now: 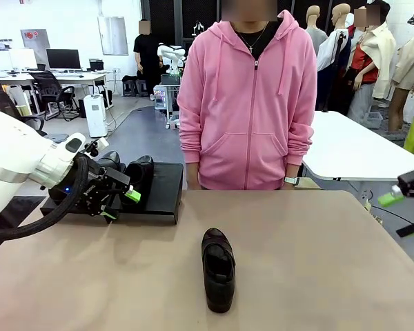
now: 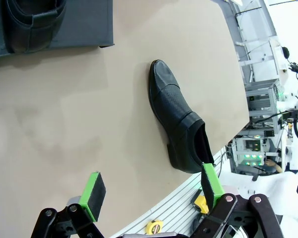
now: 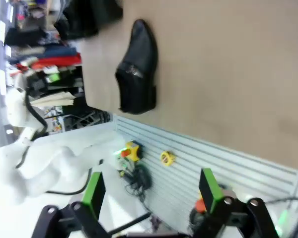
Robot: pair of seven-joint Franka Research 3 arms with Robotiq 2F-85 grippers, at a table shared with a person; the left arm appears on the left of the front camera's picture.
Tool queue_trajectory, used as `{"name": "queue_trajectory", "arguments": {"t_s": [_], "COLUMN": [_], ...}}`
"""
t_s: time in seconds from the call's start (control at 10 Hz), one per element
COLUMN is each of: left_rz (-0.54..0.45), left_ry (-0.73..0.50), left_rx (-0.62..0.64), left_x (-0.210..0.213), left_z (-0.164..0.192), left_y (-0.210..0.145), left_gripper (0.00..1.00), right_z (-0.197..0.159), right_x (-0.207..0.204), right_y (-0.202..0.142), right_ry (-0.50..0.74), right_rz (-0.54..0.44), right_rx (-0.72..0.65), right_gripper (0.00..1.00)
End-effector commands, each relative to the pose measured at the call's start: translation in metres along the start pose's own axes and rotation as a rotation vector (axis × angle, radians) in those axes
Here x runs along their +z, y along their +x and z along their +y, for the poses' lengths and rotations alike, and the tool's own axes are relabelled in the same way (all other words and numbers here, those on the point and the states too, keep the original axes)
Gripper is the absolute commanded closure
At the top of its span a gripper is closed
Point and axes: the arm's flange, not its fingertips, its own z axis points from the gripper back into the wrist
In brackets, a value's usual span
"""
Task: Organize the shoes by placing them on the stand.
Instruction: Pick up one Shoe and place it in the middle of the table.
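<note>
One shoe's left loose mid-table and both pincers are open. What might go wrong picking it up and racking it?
1. The loose shoe is glossy; a pinch on its smooth upper may slip.
2. The left pincer hangs by the shoes on the stand; swinging out might nudge them.
3. The person stands at the far edge, near the stand.

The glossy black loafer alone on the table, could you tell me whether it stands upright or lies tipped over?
Upright: the glossy black loafer rests on its sole, opening facing up, on the tan table.
</note>
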Motion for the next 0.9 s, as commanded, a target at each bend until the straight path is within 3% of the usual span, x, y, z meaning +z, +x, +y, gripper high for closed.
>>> {"name": "queue_trajectory", "arguments": {"t_s": [0.0, 0.1, 0.8], "left_rz": [0.001, 0.001, 0.001], "left_ry": [0.003, 0.003, 0.003], "left_rx": [0.009, 0.009, 0.009], "left_x": [0.002, 0.002, 0.002], "left_z": [-0.002, -0.002, -0.002], "left_y": [-0.001, -0.001, -0.001], "left_gripper": [0.0, 0.0, 0.0], "right_z": [-0.017, 0.0, 0.0], "right_x": [-0.024, 0.0, 0.0], "right_y": [-0.004, 0.0, 0.0], "right_ry": [-0.009, 0.0, 0.0], "right_rz": [-0.026, 0.0, 0.0], "right_rx": [0.126, 0.0, 0.0], "right_gripper": [0.0, 0.0, 0.0]}}
